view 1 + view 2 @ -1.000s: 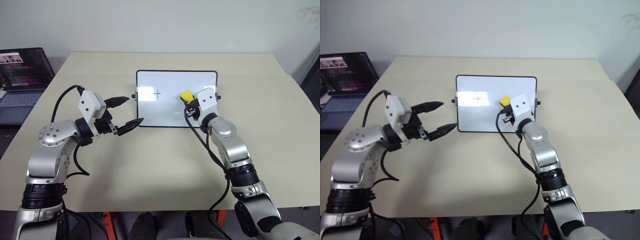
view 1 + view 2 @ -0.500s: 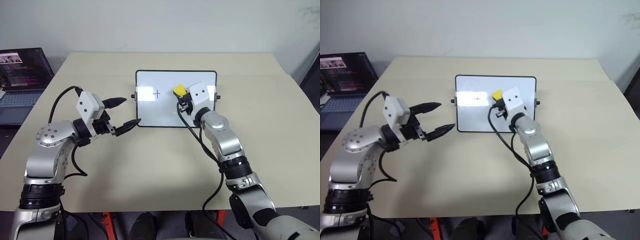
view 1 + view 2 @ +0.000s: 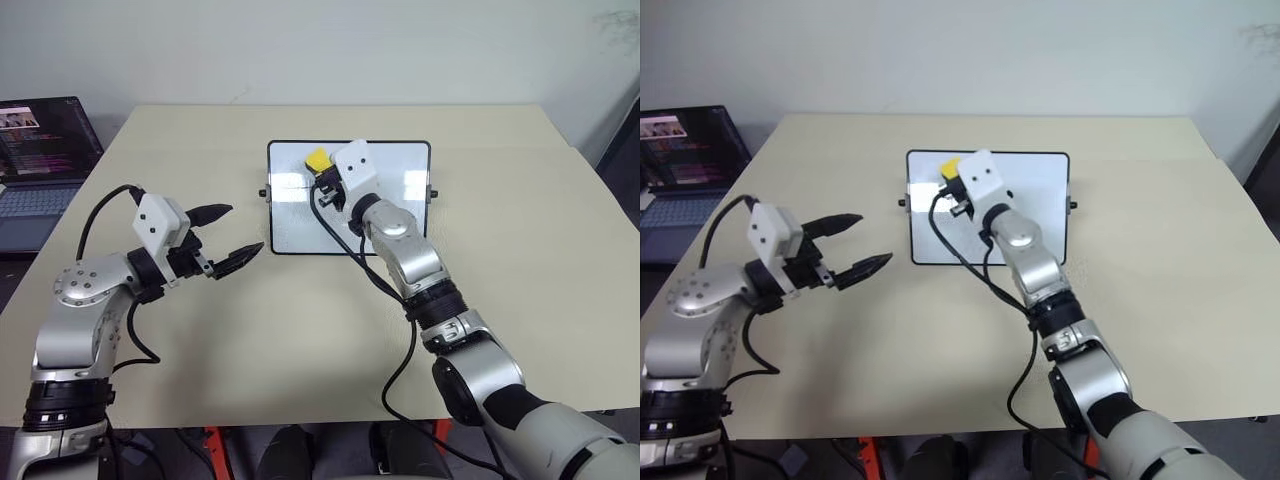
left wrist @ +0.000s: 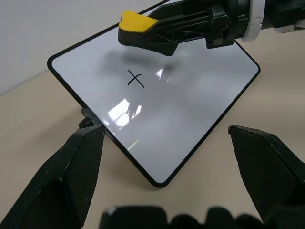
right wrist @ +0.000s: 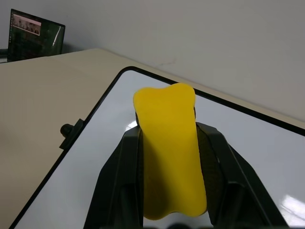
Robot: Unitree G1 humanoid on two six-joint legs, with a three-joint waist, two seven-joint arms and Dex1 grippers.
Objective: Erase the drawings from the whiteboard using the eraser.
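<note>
**Eraser gripped over the board's left half, one mark left to see**

From the head cameras I see a matte beige bench (image 3: 300, 330) carrying the whiteboard (image 3: 395, 215), a glossy white rectangle in a thin black frame with rounded corners and a small black knob on each short side. My right claw (image 3: 322, 172) reaches over the board's left half, its two black fingers clamped on the eraser (image 3: 317, 159), a small yellow block. The arm and its black cable cover the middle of the board, so I cannot make out any marks from here. My left claw (image 3: 228, 238) hangs above the bench just beside the board's left edge, its pointed black fingers spread wide with nothing between them. A laptop (image 3: 40, 150) with a lit screen sits off the bench to the left, cut by the frame edge.

Through the left wrist camera the board's sheen shows as bright glare patches. A thin black x-shaped drawing (image 4: 136, 78) sits on the white surface, and the eraser (image 4: 136, 24) hovers near it, yellow on top and dark beneath, casting a soft grey shadow. I cannot tell whether it touches the board.

Through the right wrist camera the eraser (image 5: 170, 148) is a smooth yellow oblong, slightly waisted, pinched between the black fingers, with the board's corner and one knob (image 5: 66, 130) beyond.
</note>
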